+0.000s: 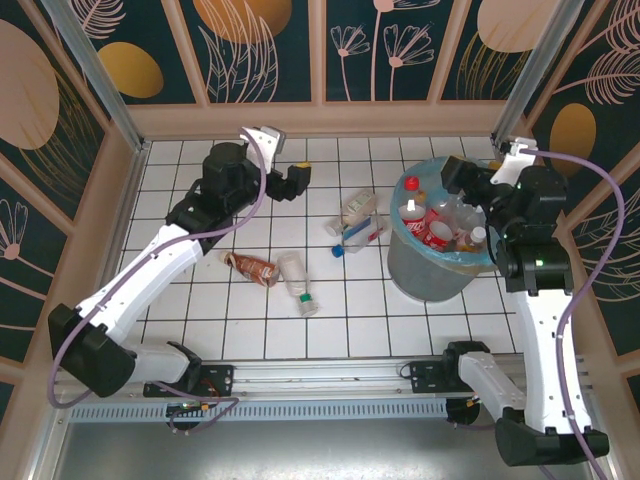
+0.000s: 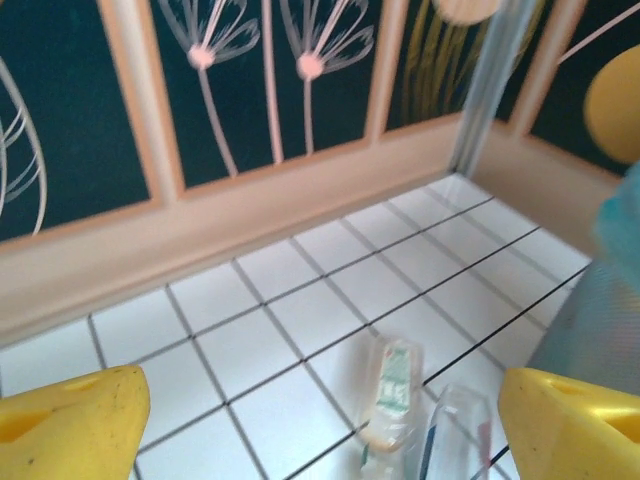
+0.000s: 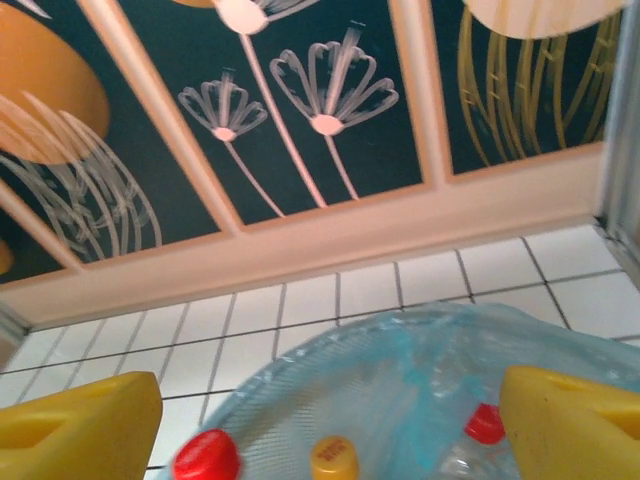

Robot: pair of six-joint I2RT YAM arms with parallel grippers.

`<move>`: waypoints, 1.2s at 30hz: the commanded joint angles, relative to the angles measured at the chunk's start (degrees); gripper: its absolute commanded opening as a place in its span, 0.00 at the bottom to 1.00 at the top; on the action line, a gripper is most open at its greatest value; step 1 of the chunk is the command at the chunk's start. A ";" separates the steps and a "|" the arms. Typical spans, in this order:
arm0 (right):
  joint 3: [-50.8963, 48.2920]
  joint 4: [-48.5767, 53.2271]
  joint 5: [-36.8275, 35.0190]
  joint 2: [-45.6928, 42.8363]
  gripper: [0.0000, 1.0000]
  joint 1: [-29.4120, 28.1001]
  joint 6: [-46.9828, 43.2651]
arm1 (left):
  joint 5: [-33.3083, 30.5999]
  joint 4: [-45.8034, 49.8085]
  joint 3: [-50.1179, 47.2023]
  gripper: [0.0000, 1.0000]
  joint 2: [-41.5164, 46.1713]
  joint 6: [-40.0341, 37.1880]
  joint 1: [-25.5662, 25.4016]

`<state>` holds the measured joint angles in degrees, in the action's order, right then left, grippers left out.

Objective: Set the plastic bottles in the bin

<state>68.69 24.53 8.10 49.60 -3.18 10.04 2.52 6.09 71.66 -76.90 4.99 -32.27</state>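
Note:
My left gripper [image 1: 294, 181] hangs open over the tiles, left of two clear bottles [image 1: 361, 208] [image 1: 358, 238] lying beside the bin [image 1: 425, 275]. In the left wrist view its yellow fingers [image 2: 70, 420] stand wide apart with those two bottles [image 2: 394, 388] [image 2: 457, 432] on the floor beyond them. A brown bottle [image 1: 251, 267] and a clear bottle [image 1: 297, 281] lie nearer the front. My right gripper [image 1: 456, 179] is open above the bin's far rim. Its wrist view looks down on the blue liner [image 3: 420, 360], red caps [image 3: 205, 458] and a yellow cap [image 3: 333, 460]. Several bottles [image 1: 438, 233] fill the bin.
The white tiled floor [image 1: 250, 330] is enclosed by a low wooden wall [image 1: 320, 118] with dark flower panels. The bin stands at the right, close to the right arm [image 1: 535, 290]. Metal posts [image 1: 100, 70] rise at the back corners.

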 commanded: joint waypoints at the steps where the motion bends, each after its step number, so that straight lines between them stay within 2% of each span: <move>1: -1.83 -8.38 5.94 -2.97 0.84 -2.71 -0.17 | -3.81 9.54 2.13 0.90 -3.41 0.43 -0.25; 5: -2.37 -10.43 7.57 -2.49 0.79 -7.66 -1.73 | -4.13 16.65 6.42 0.90 -9.82 0.43 -0.05; 12: -4.23 -11.93 6.32 0.06 0.76 -17.86 -6.00 | 0.66 26.86 12.34 0.88 -20.18 -1.66 -0.03; 16: -5.99 -13.73 5.48 1.65 0.74 -24.05 -7.00 | -4.72 32.08 12.41 0.88 -20.72 -1.12 0.01; 18: -6.71 -13.70 2.81 4.00 0.74 -29.33 -7.14 | -6.73 30.30 8.79 0.88 -17.74 1.67 0.69; 20: -6.68 -12.92 -2.91 7.33 0.74 -35.38 -6.70 | -6.53 27.85 4.79 0.88 -14.48 5.10 2.35; 23: -5.49 -10.28 -10.75 13.99 0.74 -43.07 -5.59 | -4.28 23.97 -1.63 0.88 -10.06 10.75 7.13; 25: -4.58 -8.84 -14.08 18.63 0.75 -46.20 -3.00 | -3.01 21.43 -5.95 0.88 -7.42 14.12 10.32; 29: -4.20 -8.53 -14.64 27.11 0.78 -50.13 2.07 | -3.62 16.53 -13.35 0.89 -1.80 17.56 14.09; 33: -2.16 -7.50 -15.08 36.06 0.83 -52.19 6.45 | -10.43 14.73 -15.01 0.91 2.50 16.97 15.69; 36: 0.49 -5.40 -14.86 42.14 0.92 -53.20 7.83 | -13.49 12.94 -15.58 0.93 5.44 14.58 15.69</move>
<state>65.30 16.88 -4.78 87.77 -55.35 13.72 -5.93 23.92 56.75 -75.11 20.21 -16.84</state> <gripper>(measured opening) 0.892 0.923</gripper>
